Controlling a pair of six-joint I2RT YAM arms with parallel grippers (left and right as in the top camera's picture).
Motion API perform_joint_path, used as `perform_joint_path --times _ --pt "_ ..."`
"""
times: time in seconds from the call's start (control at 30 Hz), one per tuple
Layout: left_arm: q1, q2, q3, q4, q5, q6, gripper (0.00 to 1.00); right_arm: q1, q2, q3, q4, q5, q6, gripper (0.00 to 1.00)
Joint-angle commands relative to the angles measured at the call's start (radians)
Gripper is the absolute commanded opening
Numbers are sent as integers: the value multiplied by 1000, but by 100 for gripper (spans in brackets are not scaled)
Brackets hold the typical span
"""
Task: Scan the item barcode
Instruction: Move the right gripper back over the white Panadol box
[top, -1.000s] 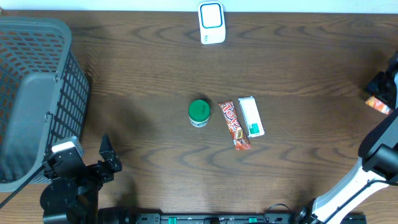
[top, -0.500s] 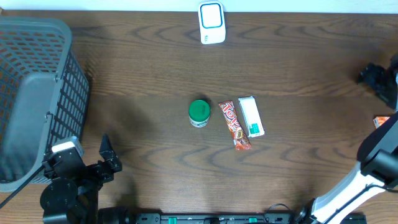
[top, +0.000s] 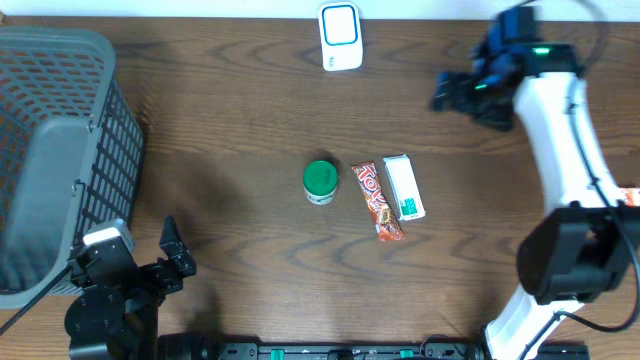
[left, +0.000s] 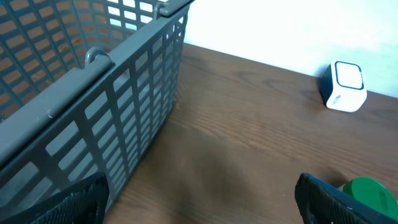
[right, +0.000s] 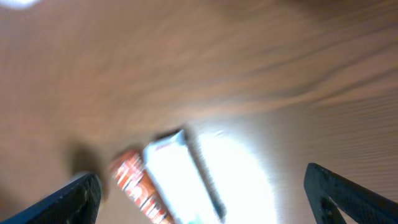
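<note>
Black left fingers (left: 336, 202) gape empty by the basket (top: 60, 150) at your near desk (top: 250, 300) edge. Mid-desk lie jar (top: 320, 181), candy bar (top: 377, 200) and white box (top: 404, 187) in a row; beyond, your right fingers (right: 348, 205) hang open near the scanner (top: 340, 37).

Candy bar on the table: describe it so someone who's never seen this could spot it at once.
Look at the middle of the wooden table, where three small things lie in a row. The candy bar is the middle one, between a green-lidded jar and a white box. Only it has a long orange-red wrapper.
</note>
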Motion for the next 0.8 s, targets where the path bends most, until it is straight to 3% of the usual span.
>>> perform_joint_path --times 0.0,0.3,0.67,0.77 --pt "5 0 0 3 -8 -5 96 116 31 -13 -16 23 14 99" --pt "5 0 0 3 -8 -5 96 335 151 -18 -42 244 15 99" --pt "5 0 0 3 -8 -5 96 354 175 -20 -112 373 58 99" --pt "5 0 0 3 -8 -5 96 334 175 -23 -183 301 64 99"
